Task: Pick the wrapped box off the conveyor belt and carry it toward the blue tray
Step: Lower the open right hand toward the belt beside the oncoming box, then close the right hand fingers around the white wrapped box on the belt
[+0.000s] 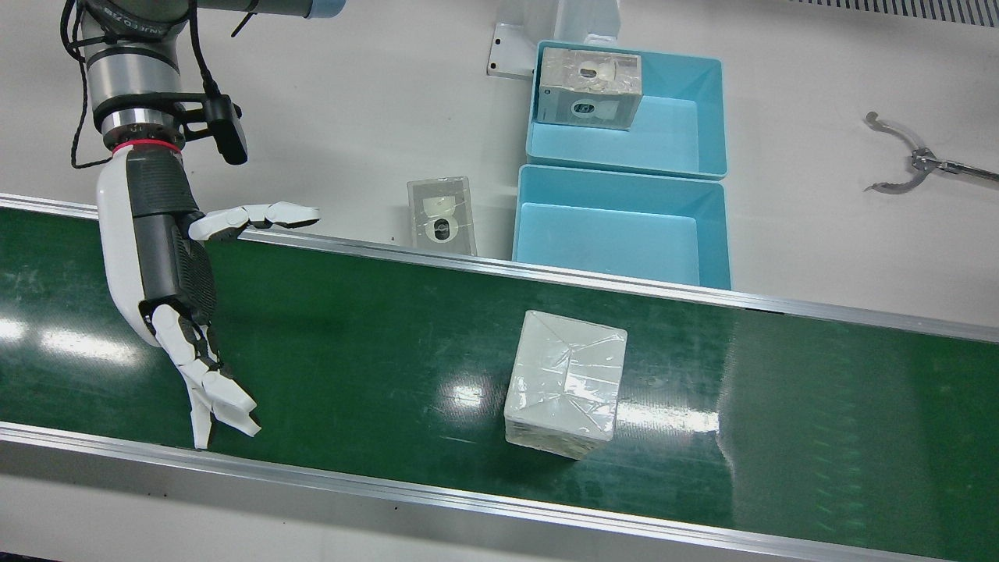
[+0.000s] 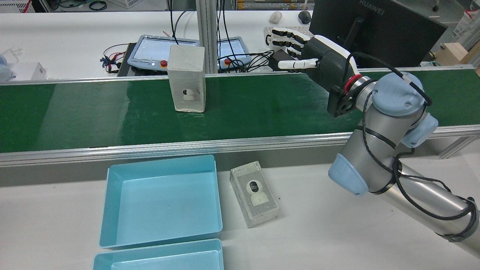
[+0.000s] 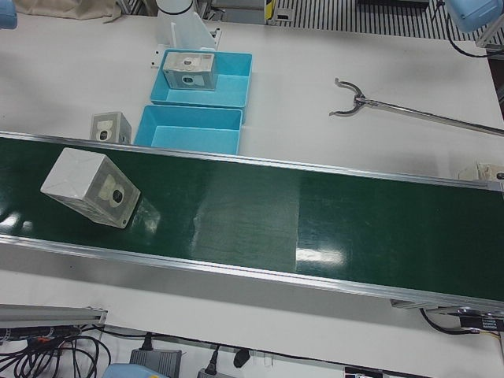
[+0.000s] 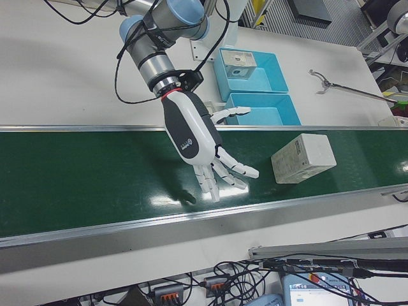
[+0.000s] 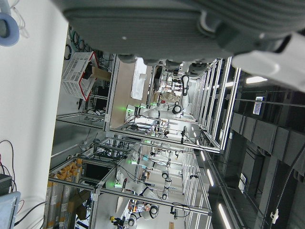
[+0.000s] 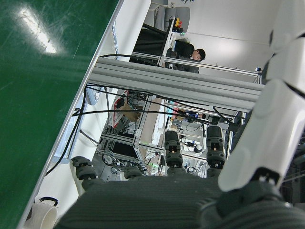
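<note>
The wrapped box (image 1: 566,382) (image 2: 186,78) (image 3: 90,187) (image 4: 303,158), white under clear film, stands alone on the green conveyor belt (image 1: 375,343). My right hand (image 1: 168,273) (image 2: 315,56) (image 4: 197,137) hovers over the belt well off to the box's side, open, fingers spread, holding nothing. The nearer blue tray (image 1: 620,183) (image 2: 215,195) (image 3: 189,118) holds nothing and sits on the table just past the belt's rail. In the left hand view the palm, thumb and fingertips of my left hand (image 5: 167,24) show against the room behind.
A second blue tray (image 1: 702,117) behind the first holds a wrapped box (image 1: 589,86). Another small wrapped box (image 1: 441,215) (image 2: 255,193) lies on the table beside the trays. A metal grabber tool (image 1: 913,160) (image 3: 394,106) rests on the table. Aluminium rails edge the belt.
</note>
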`<state>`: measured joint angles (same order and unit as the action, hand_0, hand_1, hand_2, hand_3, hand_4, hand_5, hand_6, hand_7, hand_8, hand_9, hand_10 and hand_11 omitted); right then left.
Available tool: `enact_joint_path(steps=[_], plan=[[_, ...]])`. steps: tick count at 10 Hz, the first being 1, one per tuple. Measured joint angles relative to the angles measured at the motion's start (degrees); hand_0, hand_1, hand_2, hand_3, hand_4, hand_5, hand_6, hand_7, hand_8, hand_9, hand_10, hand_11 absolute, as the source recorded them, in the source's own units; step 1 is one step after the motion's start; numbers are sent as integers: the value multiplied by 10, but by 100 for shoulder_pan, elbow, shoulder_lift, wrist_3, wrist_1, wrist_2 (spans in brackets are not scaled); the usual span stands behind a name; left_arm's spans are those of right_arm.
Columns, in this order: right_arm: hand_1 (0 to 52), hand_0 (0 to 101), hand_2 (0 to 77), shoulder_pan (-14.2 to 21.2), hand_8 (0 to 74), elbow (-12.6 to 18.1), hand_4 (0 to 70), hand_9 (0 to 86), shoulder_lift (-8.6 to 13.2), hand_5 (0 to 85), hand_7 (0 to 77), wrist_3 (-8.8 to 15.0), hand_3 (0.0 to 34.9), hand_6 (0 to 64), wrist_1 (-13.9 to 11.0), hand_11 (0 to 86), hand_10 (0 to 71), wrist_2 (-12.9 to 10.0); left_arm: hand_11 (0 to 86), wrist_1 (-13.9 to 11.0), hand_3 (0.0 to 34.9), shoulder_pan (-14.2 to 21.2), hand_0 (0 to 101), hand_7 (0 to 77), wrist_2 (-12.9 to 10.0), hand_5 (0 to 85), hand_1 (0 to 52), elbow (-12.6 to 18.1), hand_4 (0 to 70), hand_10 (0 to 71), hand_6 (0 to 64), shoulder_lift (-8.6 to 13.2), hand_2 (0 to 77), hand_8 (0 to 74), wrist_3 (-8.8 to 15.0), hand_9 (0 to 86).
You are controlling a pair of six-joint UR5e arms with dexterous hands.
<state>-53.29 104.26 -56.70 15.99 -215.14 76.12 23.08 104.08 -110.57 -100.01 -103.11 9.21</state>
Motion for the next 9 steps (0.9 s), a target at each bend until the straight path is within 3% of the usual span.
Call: enact_joint_path(steps=[9], plan=[[82, 396, 147, 187, 0, -191, 131, 27, 105, 175, 153, -104, 299, 0, 14, 82, 54, -44, 0, 0, 0, 0, 0, 5, 0, 5, 0, 0, 0, 0, 0, 0, 11, 5, 0, 0]])
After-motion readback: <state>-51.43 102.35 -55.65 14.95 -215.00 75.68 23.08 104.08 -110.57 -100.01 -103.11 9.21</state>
